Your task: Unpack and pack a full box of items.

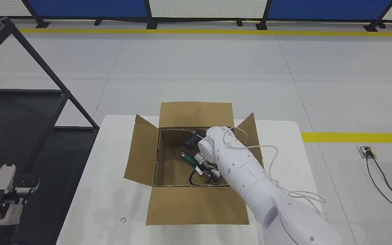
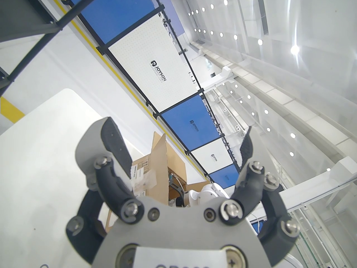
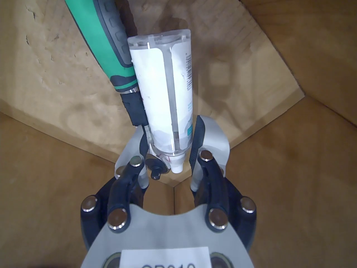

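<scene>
Brown cardboard box [image 1: 196, 207] sits with its flaps open on the white tabletop [image 1: 110, 184]. Deep inside it, the right claw [image 3: 170, 138] is part open around the cap end of a white plastic tube [image 3: 164, 90], which lies against a green-handled ratchet tool [image 3: 97, 29] on the box floor. That low reach probably serves to lift the tube clear. Off to the side, the left claw [image 2: 181, 140] hangs spread apart, holding nothing, which leaves the box free.

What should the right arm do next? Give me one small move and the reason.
Probably close the fingers on the tube. The right gripper looks part open around the cap end of the white tube, deep inside the box, so the grasp isn't made yet. The green-handled tool lies against the tube, its dark head beside the cap, so a slow rise afterwards would show whether it drags along.
</scene>
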